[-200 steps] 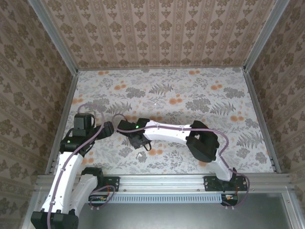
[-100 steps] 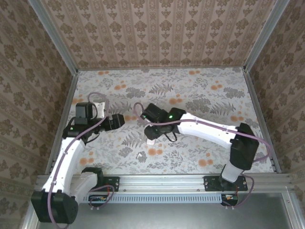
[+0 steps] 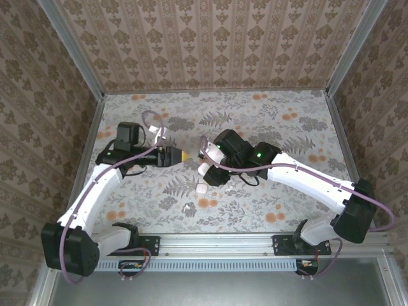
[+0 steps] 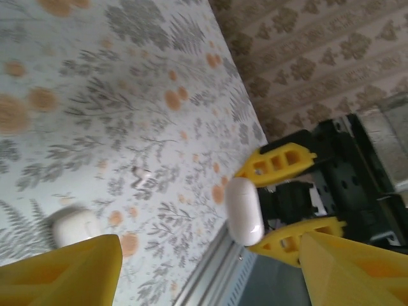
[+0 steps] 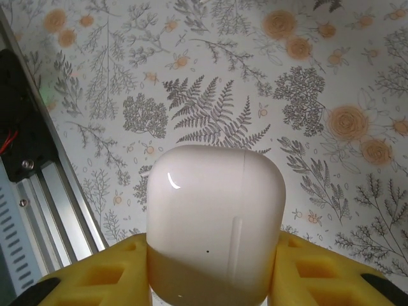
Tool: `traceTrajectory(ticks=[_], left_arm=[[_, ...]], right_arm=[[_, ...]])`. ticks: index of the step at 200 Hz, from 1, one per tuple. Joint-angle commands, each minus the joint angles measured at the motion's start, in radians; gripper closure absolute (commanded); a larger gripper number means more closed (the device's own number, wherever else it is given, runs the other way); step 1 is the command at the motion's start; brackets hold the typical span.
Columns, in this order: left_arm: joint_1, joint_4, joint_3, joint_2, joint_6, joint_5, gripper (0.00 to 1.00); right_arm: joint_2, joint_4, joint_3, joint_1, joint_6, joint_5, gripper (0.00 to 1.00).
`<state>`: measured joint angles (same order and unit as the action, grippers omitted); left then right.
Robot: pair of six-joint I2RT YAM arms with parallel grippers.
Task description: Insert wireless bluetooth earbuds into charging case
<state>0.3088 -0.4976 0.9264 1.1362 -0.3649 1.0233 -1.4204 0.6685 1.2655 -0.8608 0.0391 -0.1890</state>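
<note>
Floral tabletop [image 3: 287,121], enclosed by patterned walls, is noted as the work surface. The charging case [image 5: 213,223] is held off the table near its middle, clamped between the yellow fingers of the right gripper [image 3: 206,168]. In the right wrist view the lid appears shut, though the lower part of the case is hidden by the fingers. The left gripper [image 3: 180,155] is found spread wide and empty, near the case, with its fingers pointed towards it.

3 white items are recorded on the table, nearer the front rail. A squarish white piece [image 3: 202,189] lies almost under the right gripper. Two smaller white items lie near it, too small to identify; they may be earbuds.

Progress is judged early. The case is secured, but opening the lid and picking up and seating the earbuds are left to do.
</note>
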Motion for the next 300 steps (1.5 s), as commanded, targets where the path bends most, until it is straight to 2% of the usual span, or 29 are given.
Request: traceTrajectory(ticks=[1, 39, 81, 117, 169, 190, 204, 220, 239, 268, 300], left_arm=[[0.047, 0.058, 0.028, 0.026, -0.06, 0.019, 0.26], [0.134, 0.093, 0.043, 0.095, -0.094, 0.013, 0.32], [0.213, 0.119, 0.048, 0.141, -0.124, -0.011, 0.34], [0.225, 0.119, 0.042, 0.153, -0.129, -0.01, 0.52], [0.239, 0.142, 0.037, 0.163, -0.15, -0.014, 0.7], [0.24, 0.143, 0.035, 0.163, -0.152, -0.019, 0.81], [0.239, 0.146, 0.035, 0.16, -0.148, -0.03, 0.9], [0.237, 0.166, 0.028, 0.15, -0.143, -0.052, 0.98], [0.223, 0.269, -0.002, 0.124, -0.161, -0.082, 1.0], [0.181, 0.47, -0.07, 0.052, -0.209, -0.193, 1.0], [0.167, 0.735, -0.151, -0.043, -0.223, -0.261, 1.0]], right_arm=[[0.004, -0.033, -0.011, 0.008, 0.047, -0.023, 0.71], [0.011, -0.063, -0.021, 0.009, 0.044, -0.006, 0.71], [0.014, -0.063, -0.03, 0.013, 0.041, 0.011, 0.71], [0.021, -0.073, -0.046, 0.015, 0.038, 0.013, 0.71], [0.062, -0.076, -0.057, 0.027, 0.048, 0.009, 0.71], [0.067, -0.079, -0.058, 0.033, 0.05, 0.008, 0.71], [0.073, -0.081, -0.058, 0.035, 0.043, 0.01, 0.65], [0.096, -0.099, -0.068, 0.038, 0.022, 0.01, 0.49], [0.163, -0.176, -0.104, 0.043, -0.042, 0.008, 0.35], [0.281, -0.325, -0.176, 0.108, -0.246, -0.053, 0.25], [0.324, -0.468, -0.23, 0.21, -0.477, -0.203, 0.24]])
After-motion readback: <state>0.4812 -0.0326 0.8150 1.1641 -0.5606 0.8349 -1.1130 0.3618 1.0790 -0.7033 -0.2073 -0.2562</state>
